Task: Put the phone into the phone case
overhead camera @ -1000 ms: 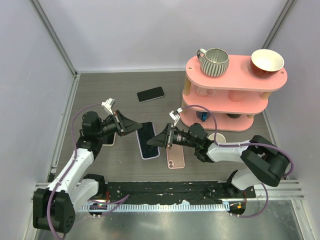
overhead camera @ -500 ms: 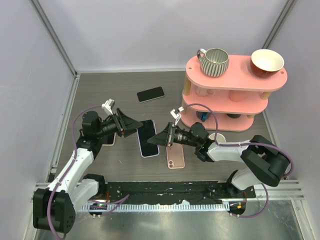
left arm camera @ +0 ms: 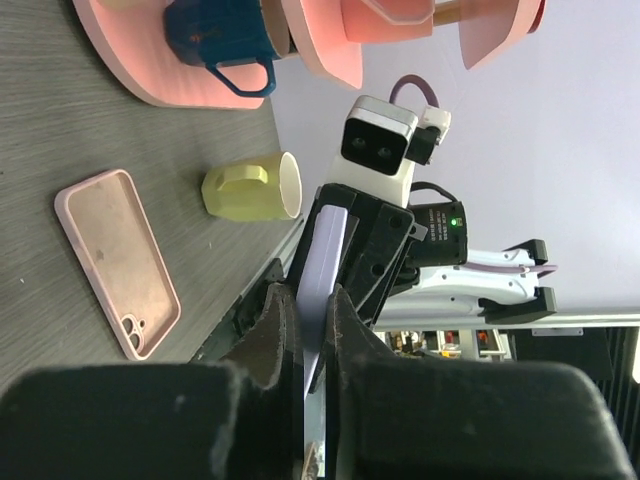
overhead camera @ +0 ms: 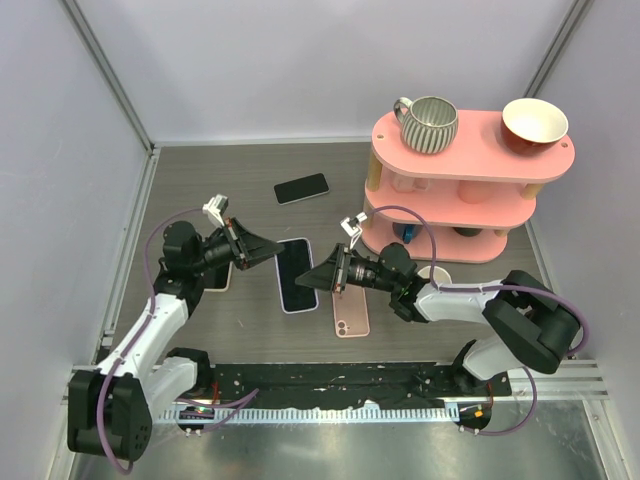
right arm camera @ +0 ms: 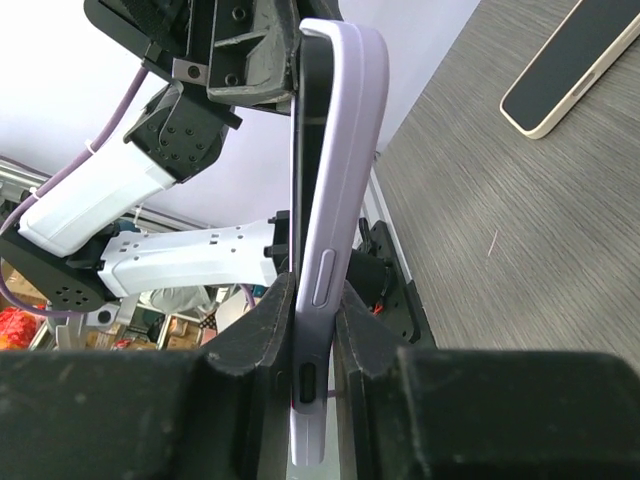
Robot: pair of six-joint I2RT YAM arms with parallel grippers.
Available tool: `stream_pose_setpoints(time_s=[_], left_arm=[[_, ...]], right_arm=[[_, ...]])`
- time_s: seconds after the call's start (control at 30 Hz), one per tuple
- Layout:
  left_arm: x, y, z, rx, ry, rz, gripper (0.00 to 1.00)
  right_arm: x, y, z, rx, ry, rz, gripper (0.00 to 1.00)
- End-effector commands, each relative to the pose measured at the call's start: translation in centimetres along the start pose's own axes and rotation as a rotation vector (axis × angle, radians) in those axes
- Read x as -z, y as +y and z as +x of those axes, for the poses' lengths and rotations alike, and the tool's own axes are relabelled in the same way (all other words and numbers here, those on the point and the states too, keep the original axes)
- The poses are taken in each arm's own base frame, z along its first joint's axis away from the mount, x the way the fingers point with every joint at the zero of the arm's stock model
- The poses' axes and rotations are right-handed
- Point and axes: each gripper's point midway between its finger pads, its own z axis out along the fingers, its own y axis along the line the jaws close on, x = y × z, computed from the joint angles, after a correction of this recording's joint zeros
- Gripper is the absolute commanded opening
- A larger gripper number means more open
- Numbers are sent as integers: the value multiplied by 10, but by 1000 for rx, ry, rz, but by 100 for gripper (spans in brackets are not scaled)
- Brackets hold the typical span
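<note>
A phone with a black screen (overhead camera: pixel 292 277) sits in a lavender phone case (right arm camera: pixel 340 150) and is held flat, screen up, above the table between both arms. My left gripper (overhead camera: pixel 270 251) is shut on its left side; in the left wrist view the fingers (left arm camera: pixel 277 325) pinch the lavender edge (left arm camera: pixel 325 260). My right gripper (overhead camera: pixel 313 279) is shut on the opposite side, its pads (right arm camera: pixel 272 315) squeezing the case beside the side button. The black screen edge (right arm camera: pixel 300 150) faces left in the right wrist view.
An empty pink case (overhead camera: pixel 350 315) lies on the table below the right gripper. Another black phone (overhead camera: pixel 301 188) lies further back. A pink tiered shelf (overhead camera: pixel 470 160) at the right carries a striped mug (overhead camera: pixel 428 122), a bowl (overhead camera: pixel 534 123) and a blue mug (left arm camera: pixel 222 35). A yellow cup (left arm camera: pixel 255 187) lies near it.
The left jaws opened and have closed again on the cased phone's edge. The right jaws have tightened on it. The phone has barely shifted.
</note>
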Motion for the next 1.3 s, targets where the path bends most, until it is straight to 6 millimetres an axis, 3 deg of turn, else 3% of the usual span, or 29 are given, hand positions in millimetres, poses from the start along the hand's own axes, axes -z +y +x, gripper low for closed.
stream_pose_setpoints(time_s=[0.0,0.03,0.13,0.2,0.33,0.4,0.43,0.53,0.63,1.07,1.27], left_arm=[[0,-11,0,-16,20,39,0],[0,-9,2,-19,24,37,0],[1,-4,4,-53,36,12,0],[1,-1,5,-73,41,-1,0],[3,-1,6,-97,46,-13,1],[3,-3,6,-97,49,-11,18],[3,-4,6,-100,48,-8,40],[5,-3,10,-112,47,0,53],[8,-5,13,-115,29,33,56],[5,-9,28,-73,39,97,46],[4,-14,30,-80,55,113,13]], right_arm=[[-7,29,-16,105,-30,-91,26],[-7,31,-17,103,-31,-95,34],[-8,37,-19,100,-39,-115,43],[-8,40,-22,92,-46,-123,42],[-8,45,-25,100,-55,-138,12],[-7,46,-25,99,-61,-143,8],[-6,49,-26,103,-66,-152,6],[-5,55,-29,101,-78,-172,5],[-5,60,-33,108,-92,-179,5],[-11,65,-42,84,-124,-191,9],[-10,63,-43,81,-128,-178,20]])
